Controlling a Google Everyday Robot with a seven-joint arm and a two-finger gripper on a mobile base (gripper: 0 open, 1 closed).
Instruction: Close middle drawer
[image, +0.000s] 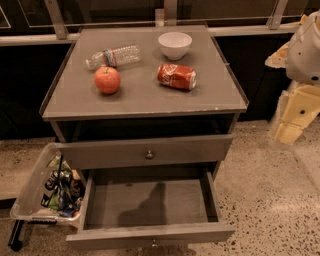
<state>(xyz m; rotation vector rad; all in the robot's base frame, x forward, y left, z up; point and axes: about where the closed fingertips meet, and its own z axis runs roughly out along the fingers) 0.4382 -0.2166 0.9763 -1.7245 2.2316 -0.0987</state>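
When I looked in, the task had not visibly started. The middle drawer stood pulled far out at the bottom centre of the frame. Its bare floor was fully exposed, and its narrow front with the small brass knob sat almost at the lower edge. The taller drawer above it was only a little way out, knob facing me.

The end effector hung at the right edge of the frame, beside the cabinet's right corner and well apart from the open drawer, touching nothing. I took the pale yellow piece under the white arm housing to be it, though it was partly cut off by the frame. It was spread wide open.

On the worktop lay an apple, a water bottle on its side, a white bowl and a tipped red can, none of them in the way. A clear bin of packets sat at lower left, just beside the open drawer's side.

By my judgement everything was left to do: bring the arm down and across to the drawer front, then push it fully in.
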